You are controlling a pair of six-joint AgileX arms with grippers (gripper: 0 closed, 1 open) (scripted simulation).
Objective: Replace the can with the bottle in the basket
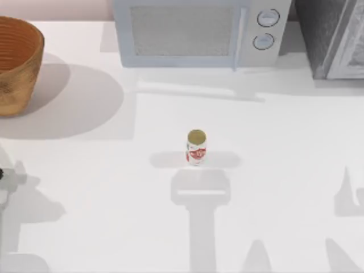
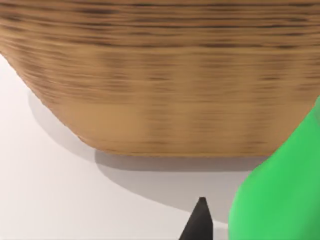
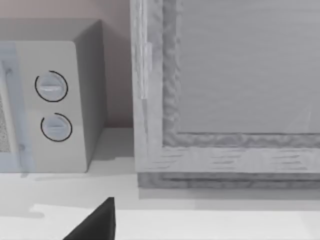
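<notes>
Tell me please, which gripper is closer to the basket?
Left. The left gripper is right beside the basket, its wicker wall looming close ahead in the left wrist view. The right gripper faces the microwave and a grey cabinet across the table.

The can [image 1: 196, 149] wears a red-and-white label under a dull olive-gold top. The basket [image 1: 17, 62] is orange-brown wicker with darker horizontal ribbing. A bright green shape [image 2: 282, 190] sits beside it. The table [image 1: 114, 227] is white, the microwave [image 1: 199, 31] pale grey.

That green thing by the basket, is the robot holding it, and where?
Cannot be told: the green object sits close beside a left fingertip, facing the basket, but no grip shows.
</notes>
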